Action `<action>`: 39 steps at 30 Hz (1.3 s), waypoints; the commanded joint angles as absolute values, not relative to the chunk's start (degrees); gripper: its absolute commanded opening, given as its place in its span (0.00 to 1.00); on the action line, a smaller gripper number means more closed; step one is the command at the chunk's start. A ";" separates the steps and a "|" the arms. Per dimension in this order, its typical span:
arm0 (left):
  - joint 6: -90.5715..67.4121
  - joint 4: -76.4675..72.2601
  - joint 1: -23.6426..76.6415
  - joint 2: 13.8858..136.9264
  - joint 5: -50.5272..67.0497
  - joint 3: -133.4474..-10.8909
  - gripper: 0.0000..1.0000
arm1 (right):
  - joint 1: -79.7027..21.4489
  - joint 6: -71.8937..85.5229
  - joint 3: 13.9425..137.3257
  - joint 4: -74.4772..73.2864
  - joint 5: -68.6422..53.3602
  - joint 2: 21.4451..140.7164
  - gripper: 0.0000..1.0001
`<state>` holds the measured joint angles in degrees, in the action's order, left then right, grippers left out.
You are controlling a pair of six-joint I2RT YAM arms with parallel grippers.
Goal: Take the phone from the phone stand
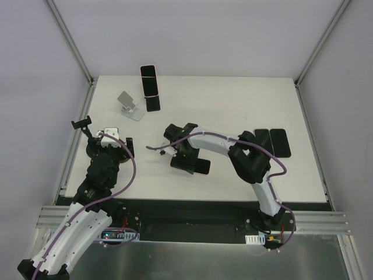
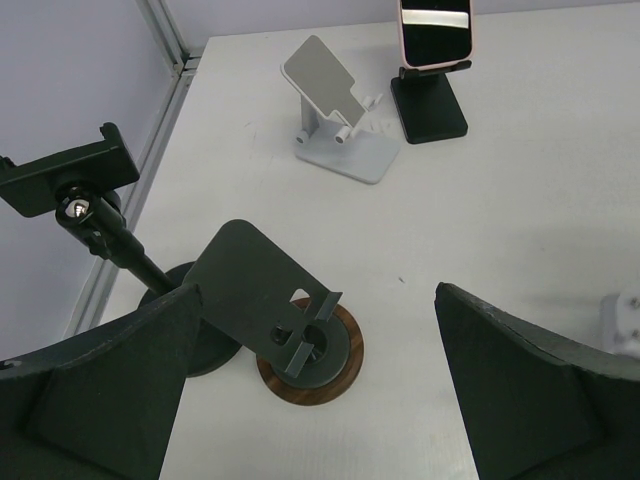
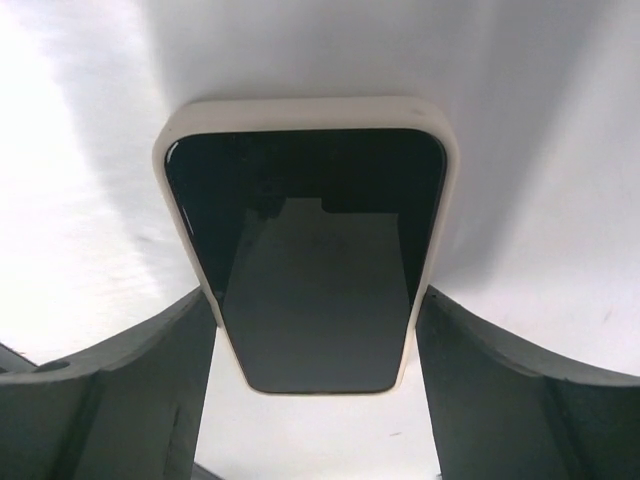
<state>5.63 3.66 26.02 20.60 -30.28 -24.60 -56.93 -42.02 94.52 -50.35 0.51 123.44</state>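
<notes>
A phone in a cream case [image 3: 305, 250] lies screen up between my right gripper's [image 3: 315, 300] fingers, which press on its two long sides. In the top view this phone [image 1: 201, 166] sits low at the table's middle, in my right gripper [image 1: 189, 162]; I cannot tell whether it touches the table. A pink-cased phone [image 1: 149, 80] leans upright in a black stand [image 1: 153, 104] at the back; it also shows in the left wrist view [image 2: 435, 30]. My left gripper [image 1: 115, 140] is open and empty at the left edge, over a dark stand on a wooden base [image 2: 305, 345].
An empty silver stand [image 1: 129, 105] stands left of the black stand and shows in the left wrist view [image 2: 335, 115]. A black clamp stand [image 1: 81, 123] is at the far left [image 2: 70, 180]. Two dark phones [image 1: 271, 142] lie flat at the right.
</notes>
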 commanded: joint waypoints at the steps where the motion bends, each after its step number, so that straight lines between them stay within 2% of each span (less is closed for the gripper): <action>1: 6.59 1.49 25.75 20.22 -29.80 -24.79 0.99 | -47.74 -26.67 88.96 -50.10 8.16 119.37 0.29; 8: 6.42 1.49 25.75 20.39 -29.62 -24.87 0.99 | -34.29 -10.04 84.65 -48.53 13.27 115.06 0.29; 18: 6.42 1.41 25.75 20.39 -29.36 -24.96 0.99 | -18.56 -4.66 83.67 -44.12 10.11 112.23 0.30; 39: 6.59 1.49 25.75 22.06 -26.98 -25.22 0.99 | -13.89 -3.69 76.37 -39.29 13.97 108.81 0.40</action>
